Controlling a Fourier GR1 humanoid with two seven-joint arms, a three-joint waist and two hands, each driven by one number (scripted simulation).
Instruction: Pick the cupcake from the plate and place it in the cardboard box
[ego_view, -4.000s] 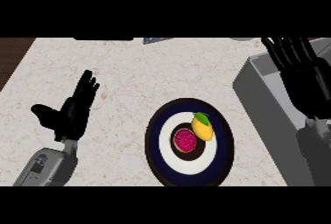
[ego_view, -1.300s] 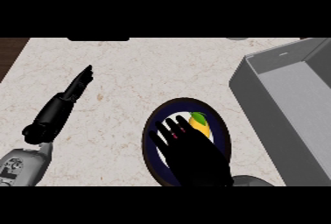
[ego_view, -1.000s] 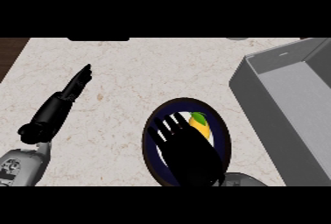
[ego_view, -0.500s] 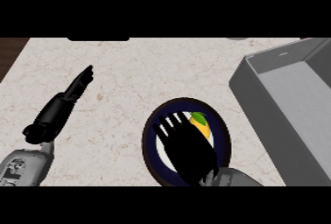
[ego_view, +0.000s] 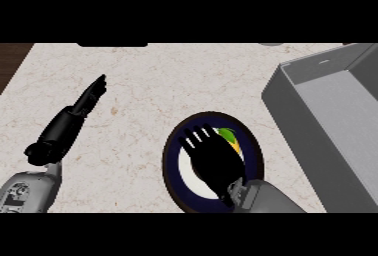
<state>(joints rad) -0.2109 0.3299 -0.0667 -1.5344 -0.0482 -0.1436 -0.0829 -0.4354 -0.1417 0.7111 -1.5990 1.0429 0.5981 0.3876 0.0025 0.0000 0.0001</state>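
Since 4 seconds ago the right hand (ego_view: 214, 162) has left the upper right of the frame, above the box, and now lies over the plate (ego_view: 169, 161) in the lower middle. The left hand (ego_view: 77, 112) has turned from palm-up to edge-on. Over the last half second the right hand has barely shifted.

The plate is round with a dark navy rim and a white ring around a dark brown centre, though the hand hides most of it. The cupcake, which sat in the plate's centre earlier, is hidden under the black palm. Only a rounded green-and-yellow piece (ego_view: 231, 138) shows, just right of the fingertips. The cardboard box (ego_view: 339, 115) is a plain grey rectangular tray with upright walls, filling the right side of the frame, near the plate but apart from it. The counter (ego_view: 162, 85) is pale speckled stone.

The right hand's fingers (ego_view: 193, 140) are straight and fanned toward the top of the frame, with white plate showing between them. Whether it has hold of the cupcake cannot be told. Its grey forearm (ego_view: 267, 199) enters from the lower edge. The left hand rests at the left, fingers straight and together, pointing to the upper right, holding nothing.
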